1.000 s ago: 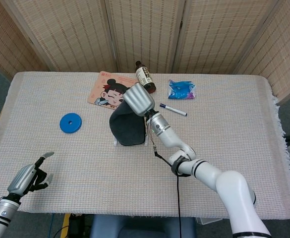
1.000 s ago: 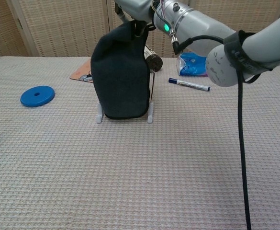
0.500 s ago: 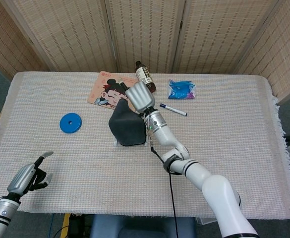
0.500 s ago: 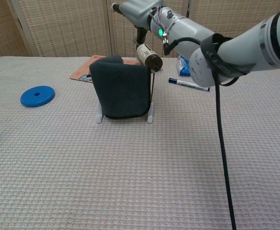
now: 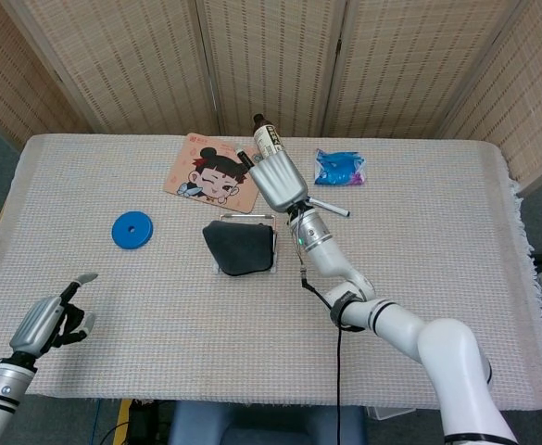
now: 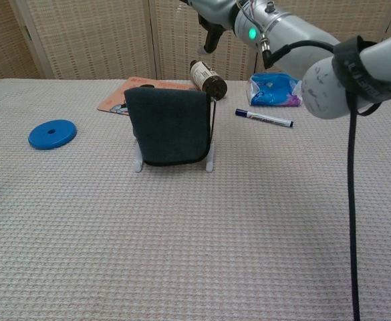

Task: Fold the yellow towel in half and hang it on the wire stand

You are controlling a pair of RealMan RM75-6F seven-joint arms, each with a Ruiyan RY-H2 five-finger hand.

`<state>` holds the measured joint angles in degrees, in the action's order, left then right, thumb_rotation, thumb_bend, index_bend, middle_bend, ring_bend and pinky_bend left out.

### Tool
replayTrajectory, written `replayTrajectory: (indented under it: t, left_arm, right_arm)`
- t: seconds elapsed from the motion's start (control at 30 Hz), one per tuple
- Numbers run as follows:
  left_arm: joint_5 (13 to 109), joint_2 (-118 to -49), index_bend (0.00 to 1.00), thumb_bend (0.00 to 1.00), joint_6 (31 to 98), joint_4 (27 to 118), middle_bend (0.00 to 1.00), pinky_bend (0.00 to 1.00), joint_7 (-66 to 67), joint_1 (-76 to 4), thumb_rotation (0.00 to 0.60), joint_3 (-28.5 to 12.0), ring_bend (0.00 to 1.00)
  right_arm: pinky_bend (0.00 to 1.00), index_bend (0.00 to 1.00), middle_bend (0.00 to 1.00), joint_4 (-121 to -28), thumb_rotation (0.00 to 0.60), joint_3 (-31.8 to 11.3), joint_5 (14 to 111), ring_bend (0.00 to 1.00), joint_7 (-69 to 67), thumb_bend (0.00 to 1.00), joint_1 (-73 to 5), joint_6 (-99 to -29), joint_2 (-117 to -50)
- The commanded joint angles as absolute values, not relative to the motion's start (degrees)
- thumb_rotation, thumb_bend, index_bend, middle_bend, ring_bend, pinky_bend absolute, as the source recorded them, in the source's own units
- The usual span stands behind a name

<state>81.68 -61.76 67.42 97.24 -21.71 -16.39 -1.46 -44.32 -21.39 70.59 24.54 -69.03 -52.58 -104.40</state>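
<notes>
Released! Right robot hand lifted clear at centre frame, fingers loosely apart, empty; towel now draped over wire stand. Hanging looks done.

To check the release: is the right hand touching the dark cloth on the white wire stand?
Apart. Chest view shows the right hand above the dark cloth, a clear gap between them.

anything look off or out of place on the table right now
Yes: the brown bottle lies on its side near the cartoon mat instead of standing. Also, the towel draped on the wire stand looks dark grey, not yellow.
</notes>
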Motion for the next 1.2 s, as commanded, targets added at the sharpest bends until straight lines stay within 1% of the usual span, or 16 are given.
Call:
replayTrajectory:
  t: [0.03, 0.07, 0.13, 0.23, 0.3, 0.37, 0.43, 0.57, 0.67, 0.73, 0.8, 0.9, 1.0, 1.1, 1.2]
  left_arm:
    - [80.9, -62.2, 0.17, 0.52, 68.6, 96.8, 0.91, 0.95, -19.1, -16.5, 0.6, -2.6, 0.76]
    - [80.6, -62.3, 0.18, 0.52, 68.9, 96.7, 0.9, 0.93, -18.4, -16.6, 0.6, -2.9, 0.74]
    - [79.9, -62.7, 0.2, 0.52, 69.5, 96.4, 0.86, 0.9, -16.7, -16.6, 0.6, -3.5, 0.7]
    - [78.8, -63.3, 0.21, 0.52, 70.6, 95.9, 0.8, 0.86, -13.6, -16.4, 0.6, -4.2, 0.63]
    - [78.4, -63.5, 0.22, 0.51, 71.5, 95.8, 0.76, 0.82, -11.4, -16.2, 0.6, -4.5, 0.58]
    - [78.0, -64.1, 0.23, 0.51, 73.2, 95.6, 0.72, 0.76, -7.9, -15.7, 0.6, -4.8, 0.52]
    - [77.6, -65.0, 0.24, 0.5, 75.1, 95.2, 0.69, 0.71, -4.1, -15.2, 0.6, -5.1, 0.5]
    - [77.4, -67.1, 0.24, 0.48, 78.4, 94.8, 0.63, 0.62, 1.5, -14.4, 0.6, -5.6, 0.47]
    - [77.7, -68.2, 0.25, 0.45, 80.3, 94.5, 0.61, 0.56, 4.2, -13.8, 0.6, -5.7, 0.46]
    - [78.0, -68.9, 0.25, 0.43, 81.3, 94.3, 0.59, 0.53, 6.2, -13.5, 0.6, -5.7, 0.43]
    - [78.2, -69.4, 0.25, 0.41, 81.9, 94.3, 0.55, 0.49, 7.6, -13.2, 0.6, -5.6, 0.39]
    - [78.7, -70.0, 0.24, 0.4, 82.9, 94.8, 0.49, 0.45, 10.0, -12.7, 0.6, -5.2, 0.34]
    - [79.7, -70.5, 0.24, 0.4, 84.0, 95.4, 0.45, 0.42, 11.6, -12.1, 0.6, -4.6, 0.31]
    - [80.6, -70.9, 0.23, 0.4, 85.0, 96.0, 0.44, 0.41, 12.2, -11.4, 0.6, -3.9, 0.3]
    - [81.6, -71.3, 0.23, 0.4, 86.1, 96.5, 0.44, 0.41, 13.4, -10.5, 0.6, -3.3, 0.3]
  right_arm:
    - [1.0, 0.19, 0.84, -65.2, 0.6, -17.9, 70.7, 0.89, 27.9, 0.34, -58.4, -59.7, -92.0]
    - [1.0, 0.21, 0.83, -68.5, 0.6, -17.3, 70.4, 0.87, 28.7, 0.35, -56.9, -60.5, -90.0]
    - [0.94, 0.24, 0.79, -75.8, 0.6, -16.1, 69.7, 0.82, 29.7, 0.37, -53.4, -62.2, -85.7]
    - [0.77, 0.27, 0.73, -83.8, 0.6, -13.6, 69.9, 0.7, 30.0, 0.38, -48.7, -64.6, -79.9]
    - [0.64, 0.29, 0.66, -87.6, 0.6, -11.9, 70.4, 0.6, 29.6, 0.39, -45.9, -66.2, -76.8]
    - [0.57, 0.29, 0.61, -91.1, 0.6, -10.1, 71.6, 0.54, 27.9, 0.39, -42.6, -68.2, -73.4]
    - [0.56, 0.29, 0.57, -93.4, 0.6, -8.3, 72.9, 0.5, 25.7, 0.39, -39.4, -70.5, -70.8]
    - [0.53, 0.29, 0.5, -94.9, 0.6, -5.1, 75.5, 0.42, 21.6, 0.39, -33.8, -74.4, -67.2]
    - [0.51, 0.29, 0.48, -94.9, 0.6, -3.1, 77.2, 0.4, 18.1, 0.39, -29.9, -77.3, -65.2]
    - [0.5, 0.29, 0.47, -94.6, 0.6, -1.8, 78.6, 0.39, 15.1, 0.39, -27.2, -79.2, -64.2]
    - [0.49, 0.29, 0.46, -94.4, 0.6, -0.7, 79.5, 0.38, 13.2, 0.39, -25.1, -80.6, -63.5]
    - [0.49, 0.29, 0.45, -94.2, 0.6, 0.8, 80.2, 0.37, 11.1, 0.39, -21.3, -83.3, -62.6]
    - [0.46, 0.29, 0.43, -94.2, 0.6, 2.2, 80.8, 0.35, 8.5, 0.39, -17.9, -85.3, -61.9]
    - [0.43, 0.29, 0.41, -93.9, 0.6, 3.1, 80.8, 0.32, 6.3, 0.39, -14.6, -87.3, -61.7]
    - [0.42, 0.29, 0.39, -93.5, 0.6, 3.5, 81.1, 0.31, 5.2, 0.39, -11.9, -89.3, -61.7]
